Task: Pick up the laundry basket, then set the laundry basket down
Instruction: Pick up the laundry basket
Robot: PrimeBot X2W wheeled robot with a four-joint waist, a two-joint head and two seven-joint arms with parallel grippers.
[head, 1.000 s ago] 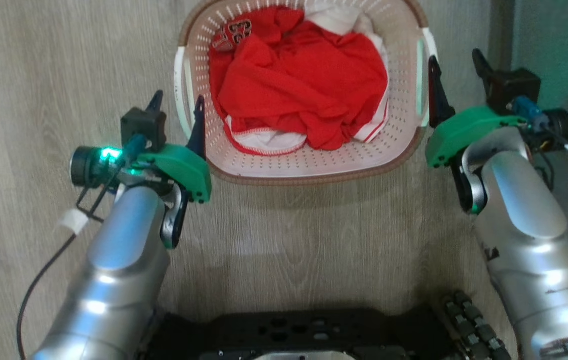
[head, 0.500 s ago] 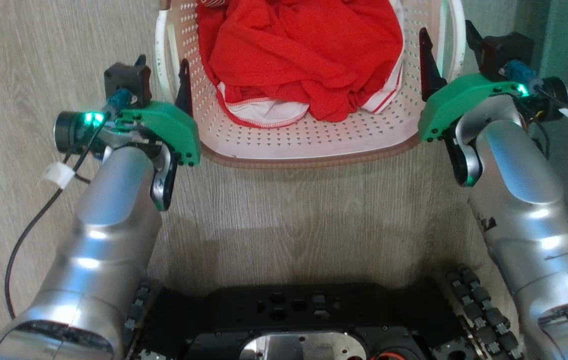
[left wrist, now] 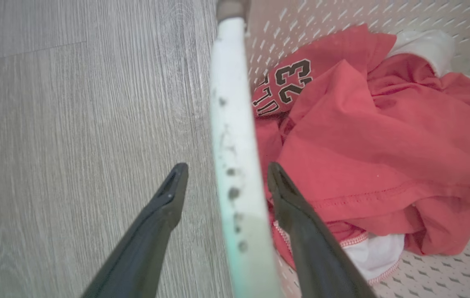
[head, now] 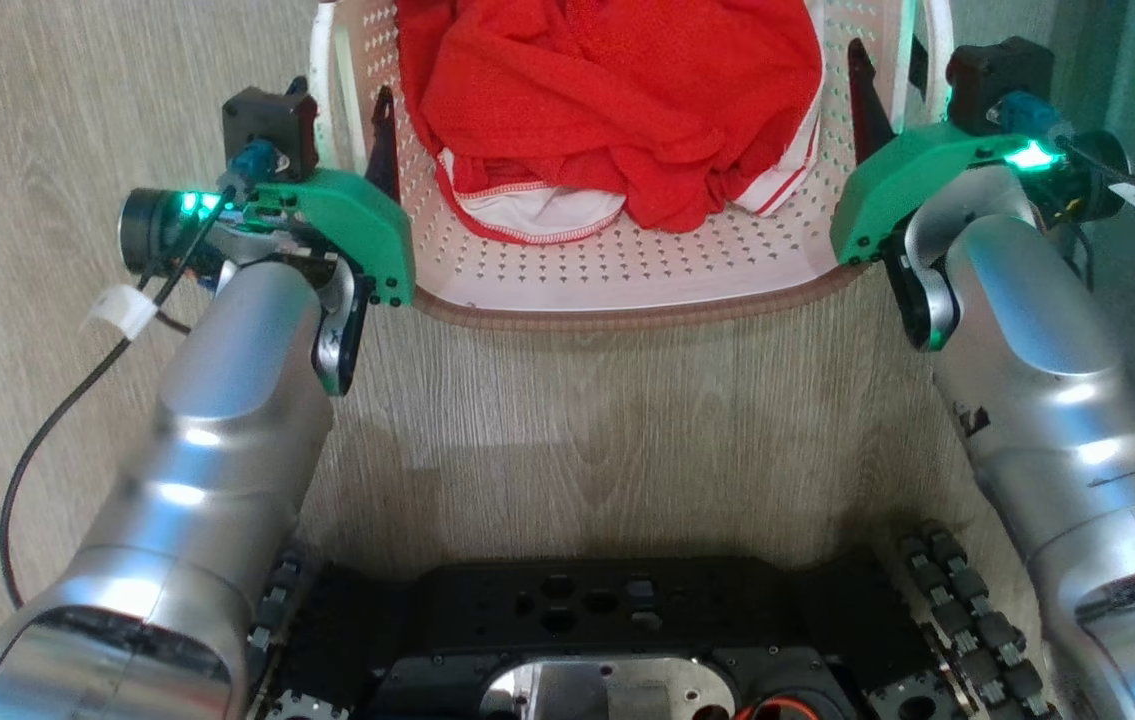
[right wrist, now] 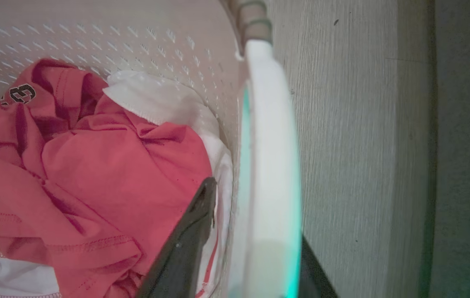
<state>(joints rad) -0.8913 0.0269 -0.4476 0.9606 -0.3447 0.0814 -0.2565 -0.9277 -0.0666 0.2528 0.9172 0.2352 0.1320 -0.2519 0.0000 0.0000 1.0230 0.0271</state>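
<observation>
Basket [head: 627, 275]: ahead of the robot's base [head: 587, 620], between the two arms, over the wood-look floor [head: 577, 420]; whether it touches the floor cannot be told.
Contents: red clothes [head: 617, 90] heaped inside, one piece printed "23", with white cloth [right wrist: 156, 99] at the edges of the heap.
Left end effector [left wrist: 226, 167]: spread, straddling the left handle [left wrist: 230, 124]; one finger outside over the floor, the other inside beside the red clothes. A gap shows on each side of the handle.
Right end effector [right wrist: 255, 215]: spread about the right handle [right wrist: 272, 145]; the inner finger lies inside the basket against the clothes, just apart from the handle. The outer finger is mostly hidden behind the handle, so its contact cannot be told.
Arms: both silver forearms reach forward, green wrist lights lit.
</observation>
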